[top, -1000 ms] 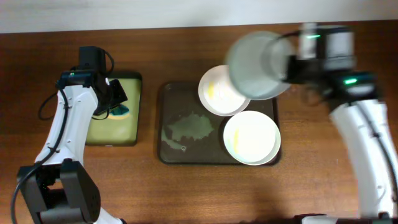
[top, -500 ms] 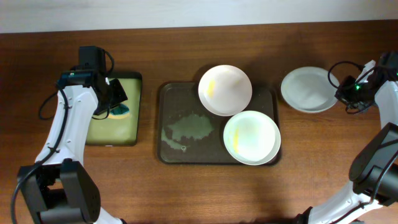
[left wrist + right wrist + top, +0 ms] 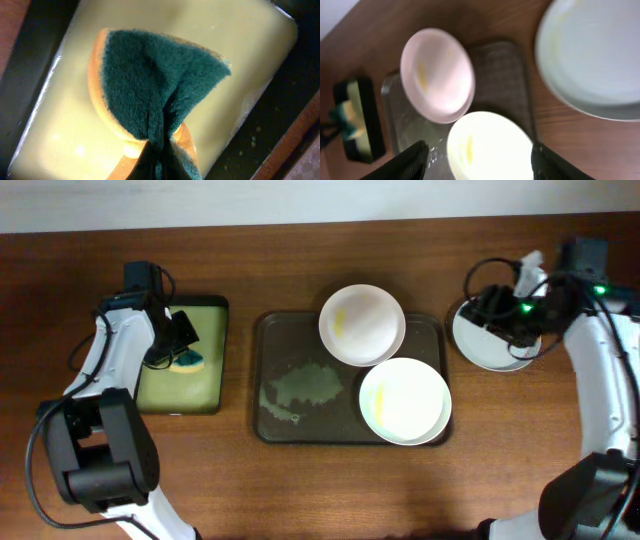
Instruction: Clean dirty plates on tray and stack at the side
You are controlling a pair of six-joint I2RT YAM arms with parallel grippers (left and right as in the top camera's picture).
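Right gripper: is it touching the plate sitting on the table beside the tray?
Apart. The right wrist view shows the right gripper open and empty, its fingertips short of the plate, with a clear gap between them.

The wooden table [image 3: 300, 260] carries the tray [image 3: 300, 340] at its centre, a yellow-green tray [image 3: 200, 385] at nine o'clock and one plate [image 3: 478, 352] at three o'clock.
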